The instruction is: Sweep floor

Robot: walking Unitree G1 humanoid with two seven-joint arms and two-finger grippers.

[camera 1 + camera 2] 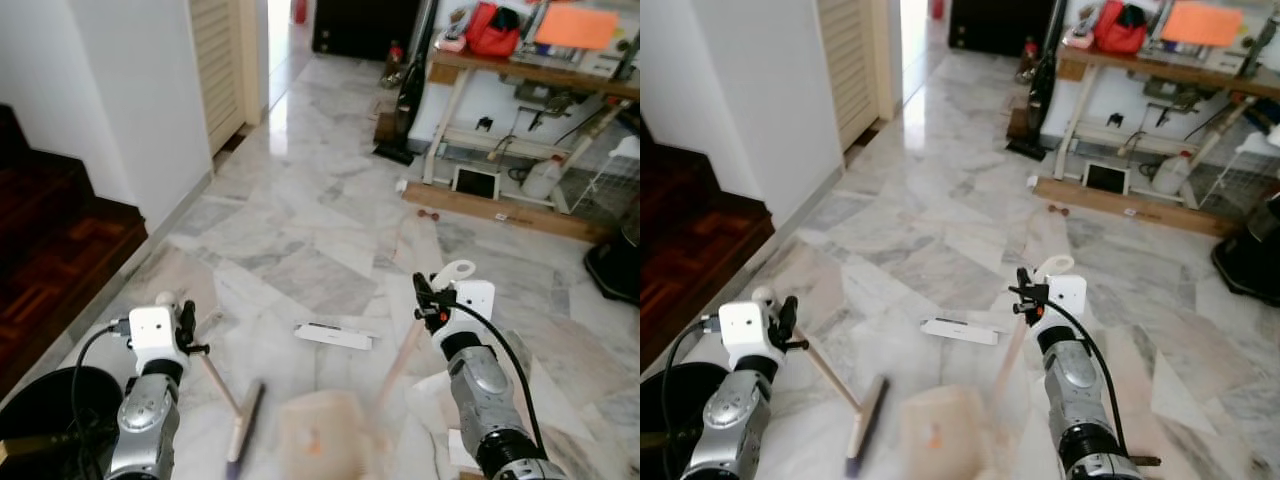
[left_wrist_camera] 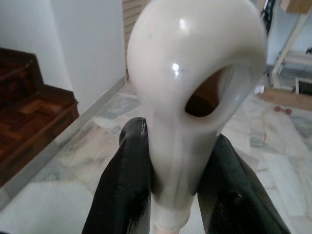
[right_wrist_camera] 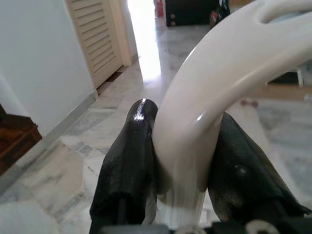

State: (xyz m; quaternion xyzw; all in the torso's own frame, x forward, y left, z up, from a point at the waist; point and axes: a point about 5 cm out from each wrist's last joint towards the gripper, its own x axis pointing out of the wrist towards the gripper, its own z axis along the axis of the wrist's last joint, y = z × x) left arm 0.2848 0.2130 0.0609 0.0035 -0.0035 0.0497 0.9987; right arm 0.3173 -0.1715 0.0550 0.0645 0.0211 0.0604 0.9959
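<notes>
My left gripper [image 1: 186, 326] is shut on the white looped handle end [image 2: 195, 73] of a short broom. Its pale stick slants down to the brush head [image 1: 245, 420] on the marble floor. My right gripper [image 1: 424, 298] is shut on the curved white handle [image 3: 219, 73] of a long-handled dustpan. The beige pan [image 1: 322, 436] rests blurred on the floor between my arms. Black fingers [image 2: 124, 180] press both sides of the broom handle, and fingers [image 3: 129, 156] clamp the dustpan handle. A flat white piece of litter [image 1: 335, 336] lies on the floor just ahead of the pan.
Dark wooden stairs [image 1: 50, 250] and a white wall stand to the left, with a black bin [image 1: 40, 400] beside my left arm. A cluttered table [image 1: 520, 70], a vacuum [image 1: 405, 100] and a tablet [image 1: 474, 182] line the far right. Small debris [image 1: 428, 214] lies near the table.
</notes>
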